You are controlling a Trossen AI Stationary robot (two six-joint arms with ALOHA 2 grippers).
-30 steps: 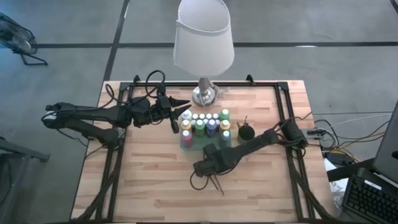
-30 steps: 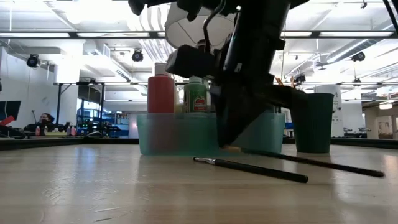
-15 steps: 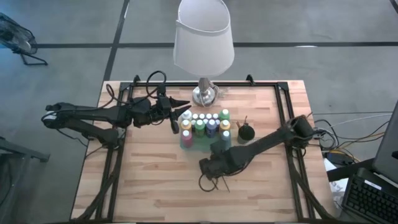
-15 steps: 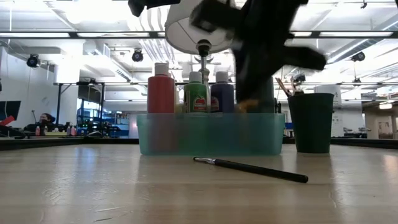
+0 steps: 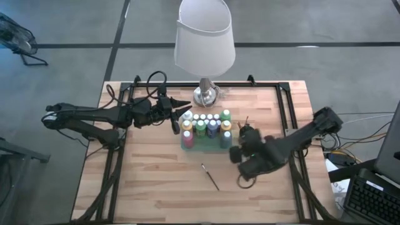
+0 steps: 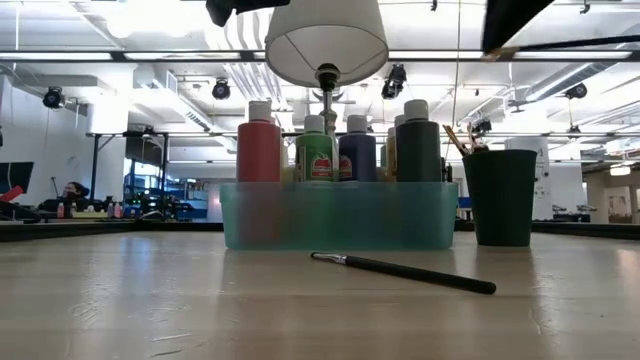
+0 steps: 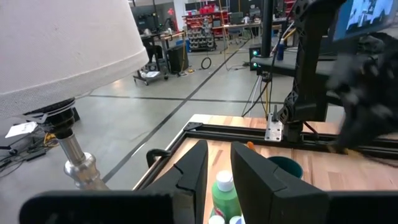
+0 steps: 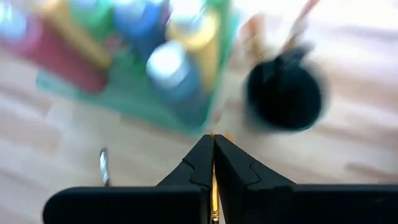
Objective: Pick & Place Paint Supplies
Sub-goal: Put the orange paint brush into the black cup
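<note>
Wooden table [image 5: 150,181] under ceiling strip lights, with a lamp [image 5: 204,37] at its far edge. Since a second ago the right arm has swung away from the near middle of the table toward the right side and lifted to the top right of the low view, which it had been blocking; that view now shows the whole tray [image 6: 338,214] and its bottles [image 6: 259,141]. Two brushes lay on the wood then; now only one brush [image 5: 209,176] lies there, in front of the tray. The left arm has not moved.

The right gripper [image 5: 242,149] hangs beside the dark cup [image 5: 248,133], just right of the tray. In its wrist view the fingers [image 8: 233,168] are pressed nearly together on a thin brush [image 8: 213,177], whose orange end shows at the tips, with the cup [image 8: 285,94] and bottles [image 8: 168,62] below.

The left gripper [image 5: 185,107] hovers at the tray's far-left corner, its fingers [image 7: 252,171] a little apart near a white bottle [image 7: 224,193], holding nothing.

The remaining bottles stand upright in the tray, white-capped, with more brushes standing in the cup.
</note>
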